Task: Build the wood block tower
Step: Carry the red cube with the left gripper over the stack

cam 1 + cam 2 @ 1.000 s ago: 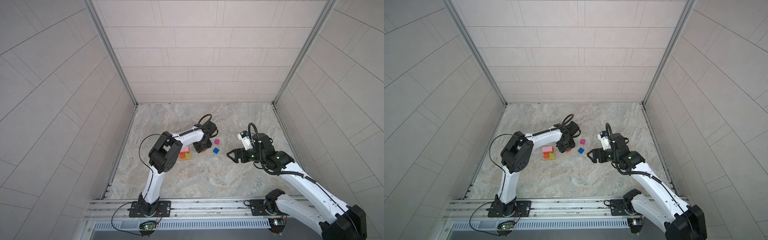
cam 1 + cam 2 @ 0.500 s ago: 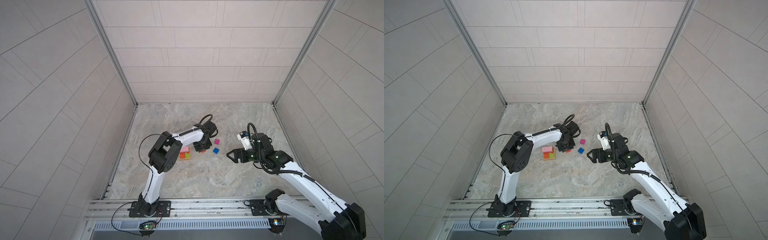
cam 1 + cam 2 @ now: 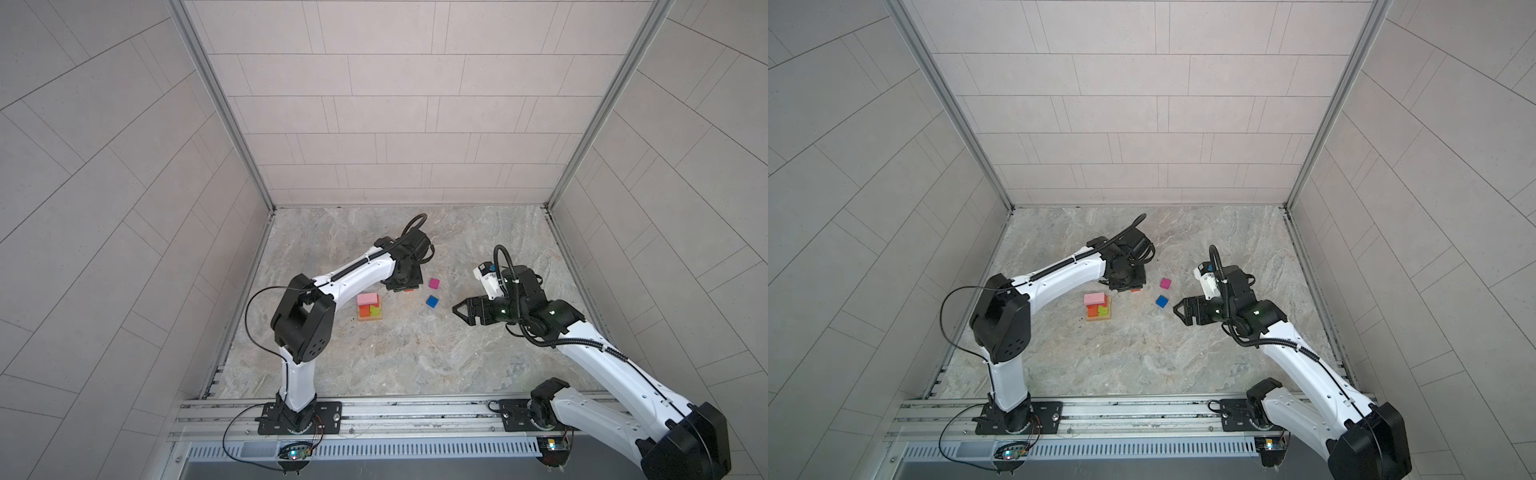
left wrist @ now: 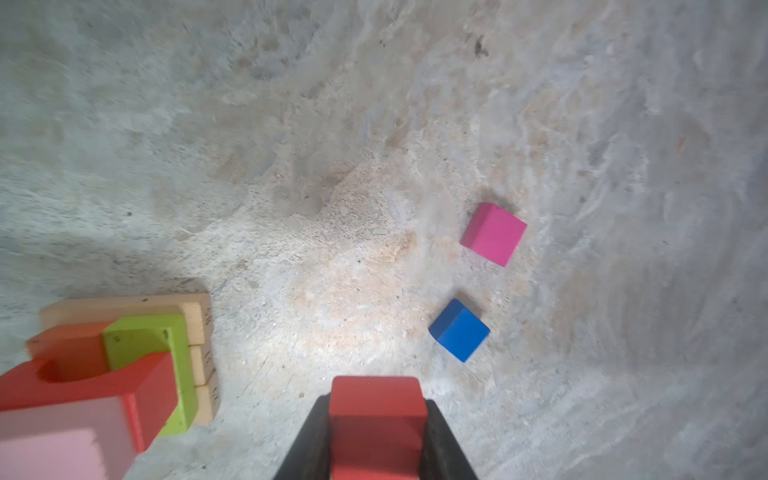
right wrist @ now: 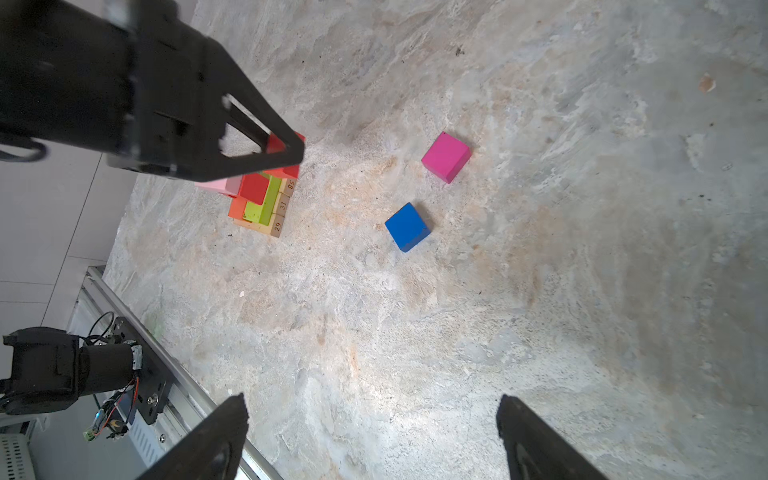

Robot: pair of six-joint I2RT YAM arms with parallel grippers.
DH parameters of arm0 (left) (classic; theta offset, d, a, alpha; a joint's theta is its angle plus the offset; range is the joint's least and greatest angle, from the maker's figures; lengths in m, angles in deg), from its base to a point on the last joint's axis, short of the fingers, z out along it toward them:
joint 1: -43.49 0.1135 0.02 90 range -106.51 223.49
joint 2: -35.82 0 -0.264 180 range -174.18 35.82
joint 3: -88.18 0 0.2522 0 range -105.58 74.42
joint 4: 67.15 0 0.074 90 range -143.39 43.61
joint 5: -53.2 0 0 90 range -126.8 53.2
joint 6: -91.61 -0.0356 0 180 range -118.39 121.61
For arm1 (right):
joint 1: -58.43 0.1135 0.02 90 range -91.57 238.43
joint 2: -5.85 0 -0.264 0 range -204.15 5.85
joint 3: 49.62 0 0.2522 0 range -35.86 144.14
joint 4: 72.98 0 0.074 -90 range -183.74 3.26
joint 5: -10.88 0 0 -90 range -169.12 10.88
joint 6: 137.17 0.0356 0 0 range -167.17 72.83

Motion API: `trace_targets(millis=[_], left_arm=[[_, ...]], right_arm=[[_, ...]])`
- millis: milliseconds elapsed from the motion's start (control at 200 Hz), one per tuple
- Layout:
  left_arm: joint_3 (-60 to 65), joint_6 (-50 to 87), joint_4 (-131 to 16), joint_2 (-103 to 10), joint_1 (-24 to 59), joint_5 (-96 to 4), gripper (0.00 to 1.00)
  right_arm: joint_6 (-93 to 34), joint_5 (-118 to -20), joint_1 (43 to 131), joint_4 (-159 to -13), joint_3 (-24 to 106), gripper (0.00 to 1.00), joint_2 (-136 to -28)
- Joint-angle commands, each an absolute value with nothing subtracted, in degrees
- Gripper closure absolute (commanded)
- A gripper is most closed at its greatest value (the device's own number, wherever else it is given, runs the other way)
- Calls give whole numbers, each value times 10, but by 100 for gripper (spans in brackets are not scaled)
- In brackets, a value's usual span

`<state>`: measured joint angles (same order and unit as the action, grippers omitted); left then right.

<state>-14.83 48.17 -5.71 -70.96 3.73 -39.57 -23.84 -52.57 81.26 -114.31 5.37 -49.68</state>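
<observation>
Left tool (image 4: 376, 403) just clamped the red cube (image 4: 376, 440) by the tower (image 3: 369, 307); right tool (image 5: 372, 399) hangs wide open. Blue cube (image 5: 407, 226) sits loose.

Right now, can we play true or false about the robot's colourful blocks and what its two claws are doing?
1. The left gripper is shut on a red cube. True.
2. The right gripper holds the blue cube. False: it is open and empty, and the blue cube lies on the table.
3. The magenta cube sits on top of the tower. False: it lies on the table, apart from the tower.
4. The blue cube and the magenta cube do not touch. True.
5. Tan bars form the tower's bottom layer. True.
</observation>
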Motion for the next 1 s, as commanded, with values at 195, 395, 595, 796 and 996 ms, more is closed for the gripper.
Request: trace_targets(millis=[195, 395, 595, 796, 996], left_arm=[[-64, 436, -6, -588, 111, -400, 81], [-41, 410, 27, -558, 128, -379, 80], [-26, 406, 42, -560, 131, -359, 78], [-1, 405, 27, -556, 143, -366, 78], [4, 397, 24, -567, 150, -359, 78]], right_arm=[[-235, -518, 811, -1124, 67, 5, -512], [-228, -511, 811, -1108, 64, 6, -523], [-221, -494, 812, -1092, 64, 6, -532], [-217, -490, 812, -1079, 59, 6, -525], [-216, -489, 812, -1078, 59, 6, -526]])
